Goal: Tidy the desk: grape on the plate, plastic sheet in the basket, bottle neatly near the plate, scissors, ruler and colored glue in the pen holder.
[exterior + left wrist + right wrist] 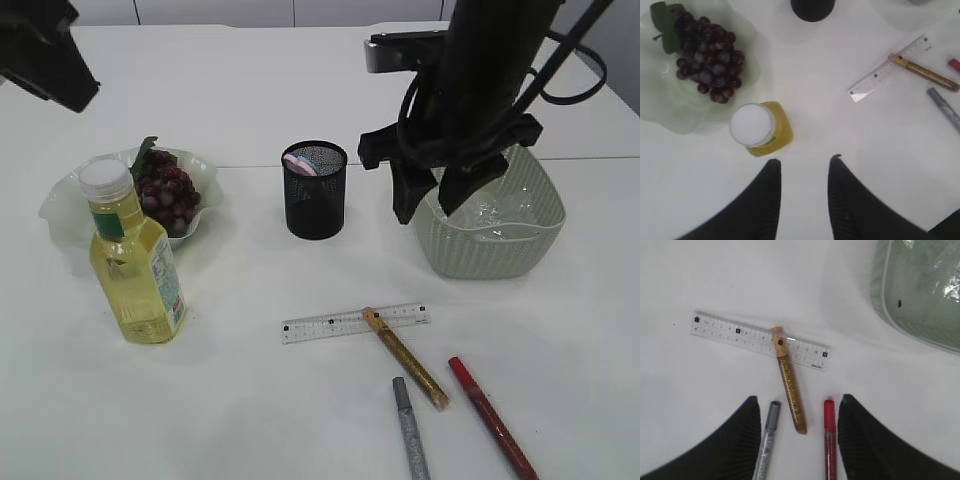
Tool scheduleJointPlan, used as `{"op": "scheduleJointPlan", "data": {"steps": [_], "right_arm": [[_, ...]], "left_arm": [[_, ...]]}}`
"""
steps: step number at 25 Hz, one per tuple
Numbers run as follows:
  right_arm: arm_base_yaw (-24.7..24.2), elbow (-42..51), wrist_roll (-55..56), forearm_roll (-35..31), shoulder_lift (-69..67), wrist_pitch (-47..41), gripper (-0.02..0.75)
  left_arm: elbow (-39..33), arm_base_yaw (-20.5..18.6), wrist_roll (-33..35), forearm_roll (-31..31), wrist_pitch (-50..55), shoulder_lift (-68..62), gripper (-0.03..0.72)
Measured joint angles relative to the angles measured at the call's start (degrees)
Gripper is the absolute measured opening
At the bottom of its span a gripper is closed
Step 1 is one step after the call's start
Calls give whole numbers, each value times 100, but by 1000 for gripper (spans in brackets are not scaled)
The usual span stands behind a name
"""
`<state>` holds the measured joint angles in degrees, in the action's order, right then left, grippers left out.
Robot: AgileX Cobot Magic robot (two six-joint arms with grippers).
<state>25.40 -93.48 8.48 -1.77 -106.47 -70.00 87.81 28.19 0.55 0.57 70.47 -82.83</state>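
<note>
The basket (492,240) holds the crumpled clear plastic sheet (497,213), half hidden behind the right gripper (432,205), whose jaws hang wide and empty. The bottle (133,262) stands by the plate (62,205); its label is too blurry to read. The left gripper (804,167) is part-open and empty. The ruler (760,340) shows numbers, with the gold glue (790,385) lying under it.

ruler (760,340) numerals unreadable, bottle label (168,280) illegible

The white desk (250,410) carries a plate (60,205), bottle (135,270), pen holder (314,190), basket (490,235), ruler (330,325) and three glue pens (410,430).
</note>
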Motion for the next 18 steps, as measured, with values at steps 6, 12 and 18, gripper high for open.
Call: {"op": "scheduleJointPlan", "data": {"steps": [6,12,18], "right_arm": [[0,0,0,-152,106,-19,389],[0,-2,0,10,213,-27,396],[0,-2,0,346,213,-27,396]], "left_arm": [[0,626,396,-57,-67,-300,239],[0,1040,734,-57,-217,-1079,250],[0,1369,1190,-104,-531,-1770,330]]}}
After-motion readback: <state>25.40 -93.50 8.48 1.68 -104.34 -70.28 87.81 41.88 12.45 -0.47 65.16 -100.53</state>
